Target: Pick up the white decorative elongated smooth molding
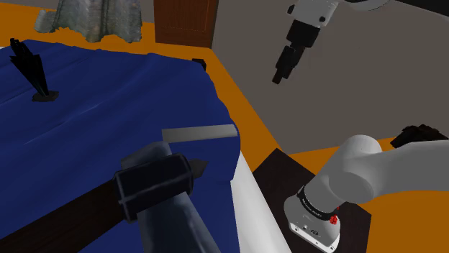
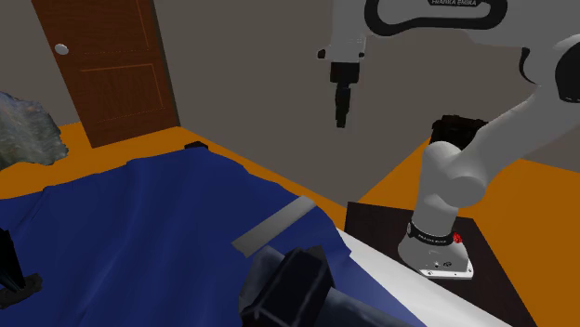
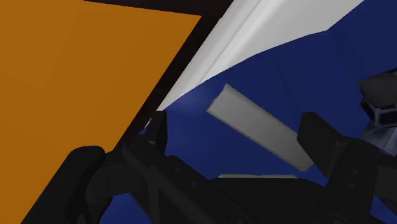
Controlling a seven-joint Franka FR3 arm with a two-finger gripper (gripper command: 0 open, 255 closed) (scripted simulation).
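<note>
Hanging high, pincer (image 1: 279, 77) pointing down (fingers (image 3: 316, 133) apart), grey molding (image 1: 200, 134) well below

Smooth matt grey molding (image 1: 200, 134) on rumpled blue cloth (image 1: 108, 108); door (image 2: 112, 74) seemingly wood.

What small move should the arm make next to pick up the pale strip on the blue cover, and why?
Probably lower the gripper toward the strip, shifting it in over the blue cover. The gripper hangs high and seems to be out past the cover's edge, with its jaws open. The strip lies flat and untouched near that edge.
</note>
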